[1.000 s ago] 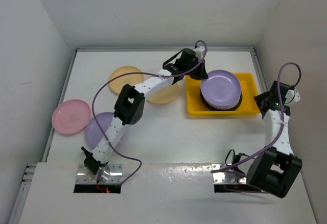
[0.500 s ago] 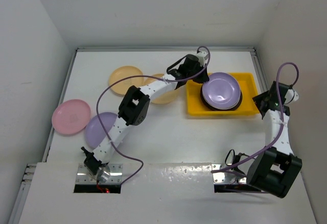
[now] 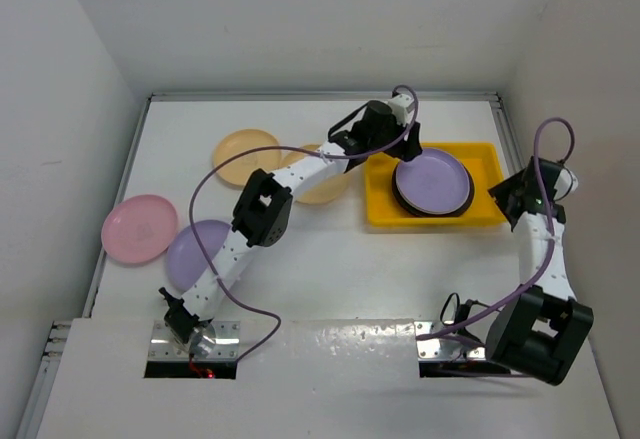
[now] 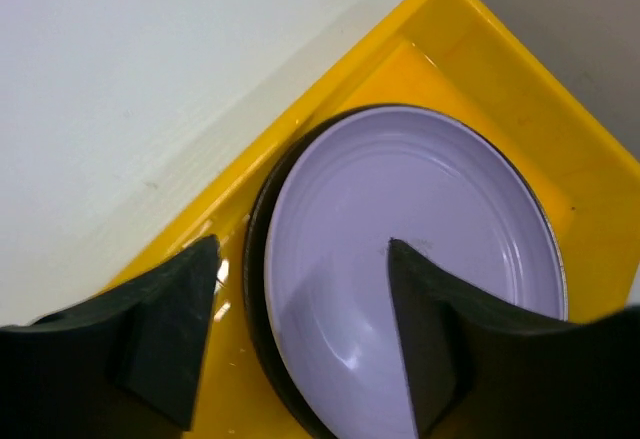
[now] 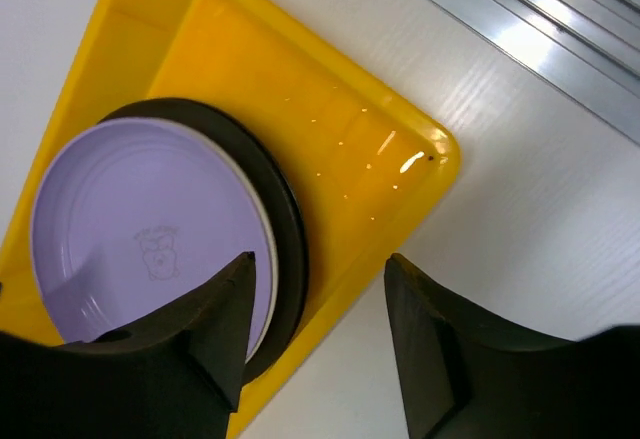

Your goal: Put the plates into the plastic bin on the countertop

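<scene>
The yellow plastic bin [image 3: 486, 155] stands at the back right of the white countertop [image 3: 340, 259]. In it a lilac plate [image 3: 432, 181] lies flat on a stack of dark-rimmed plates [image 3: 433, 212]. My left gripper [image 3: 402, 145] hovers open over the bin's left side; its fingers straddle the lilac plate's [image 4: 430, 209] left rim without touching it. My right gripper [image 3: 506, 200] is open beside the bin's right wall [image 5: 330, 99], with nothing held. Two pale orange plates [image 3: 246, 151] [image 3: 325, 187], a pink plate [image 3: 139, 228] and another lilac plate [image 3: 192, 250] lie on the left.
White walls enclose the countertop on three sides, and a thin raised rim [image 3: 497, 109] runs along its back and sides. The left arm [image 3: 262, 209] stretches diagonally over the pale orange plates. The bin's right end [image 5: 290, 89] holds no plates.
The left gripper opened and let go of the lilac plate, which settled from a tilt flat onto the stack in the bin. The right gripper opened a little wider.
</scene>
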You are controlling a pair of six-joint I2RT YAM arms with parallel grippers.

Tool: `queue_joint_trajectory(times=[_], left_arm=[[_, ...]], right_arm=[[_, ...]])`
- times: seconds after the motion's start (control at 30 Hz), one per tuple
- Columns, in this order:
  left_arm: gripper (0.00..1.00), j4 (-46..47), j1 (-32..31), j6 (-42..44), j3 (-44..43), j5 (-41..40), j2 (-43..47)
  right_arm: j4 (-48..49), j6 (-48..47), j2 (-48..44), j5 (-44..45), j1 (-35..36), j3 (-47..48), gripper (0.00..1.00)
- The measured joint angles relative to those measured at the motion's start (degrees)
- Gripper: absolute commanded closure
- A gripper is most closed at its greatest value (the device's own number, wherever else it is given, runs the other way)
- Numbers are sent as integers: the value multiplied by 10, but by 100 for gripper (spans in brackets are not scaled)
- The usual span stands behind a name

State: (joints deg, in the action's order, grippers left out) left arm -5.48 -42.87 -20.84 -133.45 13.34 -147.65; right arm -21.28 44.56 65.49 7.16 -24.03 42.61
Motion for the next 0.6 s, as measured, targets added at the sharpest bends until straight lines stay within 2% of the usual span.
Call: queue_joint_trajectory(times=[0.1,0.17,0.3,0.33,0.43,0.6], left_arm=[[15,-12,5,37,-25,-2,5],[8,-39,14,80,-17,-5,31],[8,-106,64,159,55,-30,139],[8,-126,88,175,78,-40,175],[8,-170,188,205,140,-73,287],[7,-216,408,224,284,-161,473]], right_arm=[[-1,-39,13,-12,41,26,36],[-2,-83,40,-33,99,71,35],[-9,-125,146,-86,224,207,38],[7,-127,191,-102,273,250,40],[31,-105,260,-122,350,282,43],[31,-17,373,-92,457,301,47]])
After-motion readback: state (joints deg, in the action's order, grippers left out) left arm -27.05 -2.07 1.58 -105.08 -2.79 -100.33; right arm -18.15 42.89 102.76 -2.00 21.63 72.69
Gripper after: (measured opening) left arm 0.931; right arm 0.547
